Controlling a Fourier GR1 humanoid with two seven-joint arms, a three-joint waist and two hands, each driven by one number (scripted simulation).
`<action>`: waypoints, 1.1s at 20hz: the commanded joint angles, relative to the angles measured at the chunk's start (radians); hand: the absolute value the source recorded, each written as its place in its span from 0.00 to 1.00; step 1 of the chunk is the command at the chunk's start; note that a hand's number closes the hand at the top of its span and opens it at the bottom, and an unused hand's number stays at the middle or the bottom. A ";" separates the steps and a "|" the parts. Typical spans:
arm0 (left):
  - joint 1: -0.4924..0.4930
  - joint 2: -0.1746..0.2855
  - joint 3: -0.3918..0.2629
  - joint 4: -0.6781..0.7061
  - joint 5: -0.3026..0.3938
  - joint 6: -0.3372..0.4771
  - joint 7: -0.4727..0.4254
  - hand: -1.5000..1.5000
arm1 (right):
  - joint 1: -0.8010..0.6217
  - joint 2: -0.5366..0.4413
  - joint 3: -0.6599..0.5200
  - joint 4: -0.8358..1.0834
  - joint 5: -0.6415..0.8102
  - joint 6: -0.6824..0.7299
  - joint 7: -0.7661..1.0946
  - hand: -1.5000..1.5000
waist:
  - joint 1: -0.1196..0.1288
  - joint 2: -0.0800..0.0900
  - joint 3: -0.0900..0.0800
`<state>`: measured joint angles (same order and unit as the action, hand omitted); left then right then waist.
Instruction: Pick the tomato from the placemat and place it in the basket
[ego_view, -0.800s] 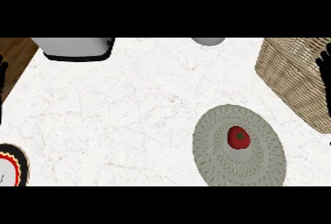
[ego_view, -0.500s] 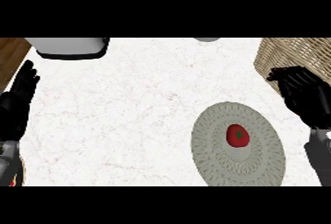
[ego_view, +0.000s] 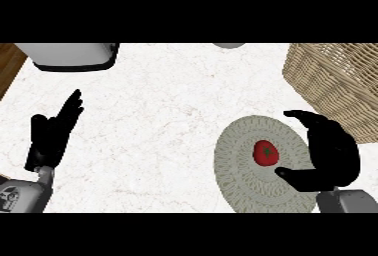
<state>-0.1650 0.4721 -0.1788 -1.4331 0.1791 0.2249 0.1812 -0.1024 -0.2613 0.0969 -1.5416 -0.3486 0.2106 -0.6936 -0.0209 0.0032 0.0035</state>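
A red tomato (ego_view: 266, 152) lies near the middle of a round grey-green placemat (ego_view: 240, 170) at the lower right of the white counter. My right hand (ego_view: 332, 152) hovers just right of the tomato, fingers and thumb curved toward it without touching it, nothing held. The wicker basket (ego_view: 336, 80) stands at the upper right, behind that hand. My left hand (ego_view: 50, 135) rests open at the left edge, fingers straight and pointing up.
A grey and white appliance (ego_view: 70, 55) stands at the back left. A small grey round object (ego_view: 229, 45) shows at the top edge. Dark wood floor (ego_view: 9, 62) lies beyond the counter's left edge.
Both hands have come into view. The right hand has moved from in front of the basket down to beside the tomato; the left hand has shifted inward. The view itself has shifted.
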 joint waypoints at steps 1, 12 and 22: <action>-0.016 -0.027 -0.023 0.036 -0.023 0.010 0.012 0.50 | 0.051 -0.129 -0.062 -0.006 0.152 -0.091 0.019 0.00 | -0.014 -0.003 -0.005; -0.023 -0.030 0.001 0.067 -0.006 -0.026 -0.009 0.50 | 0.146 -0.639 -0.076 -0.080 0.417 0.120 0.203 0.00 | -0.003 -0.003 -0.006; -0.054 -0.074 0.043 0.105 -0.065 -0.074 -0.022 0.50 | 0.252 -0.628 -0.185 -0.154 0.419 0.305 0.199 0.00 | 0.012 -0.004 -0.004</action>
<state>-0.2109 0.4048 -0.1697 -1.3597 0.1262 0.1927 0.1894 0.0937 -0.9148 -0.0379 -1.7017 0.0349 0.4751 -0.4558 -0.0111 -0.0015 -0.0010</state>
